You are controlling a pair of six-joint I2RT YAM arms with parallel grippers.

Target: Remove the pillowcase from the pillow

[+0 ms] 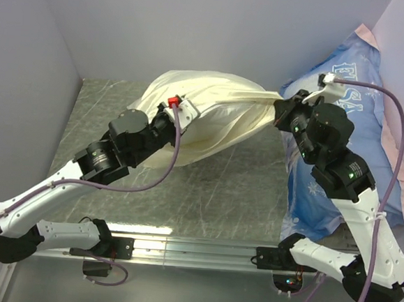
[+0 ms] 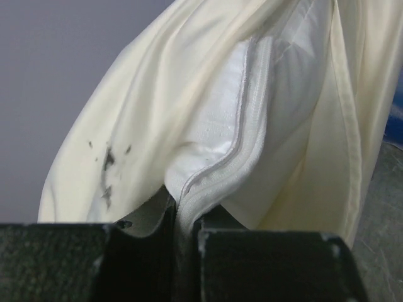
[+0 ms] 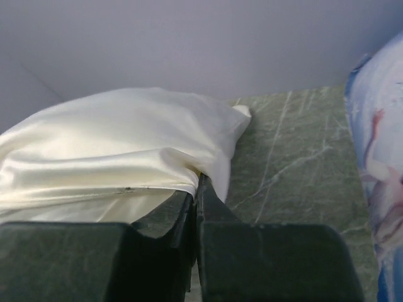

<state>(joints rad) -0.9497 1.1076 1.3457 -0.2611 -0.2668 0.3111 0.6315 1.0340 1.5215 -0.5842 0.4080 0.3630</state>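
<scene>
Overhead, the cream, satiny pillowcase [image 1: 218, 117] is wrinkled and pulled taut between the two arms, over the back of the marbled counter [image 1: 234, 188]. Dark smudges mark one side of it. Inside its open mouth sits the white pillow [image 2: 277, 126], with its ribbed seam showing. The left tool [image 2: 186, 229] is clamped on that pillow seam, its arm reaching up and inward. The right tool [image 3: 195, 201] pinches a gathered end of the pillowcase, its arm bent beside the blue printed pillow [image 1: 347, 85].
</scene>
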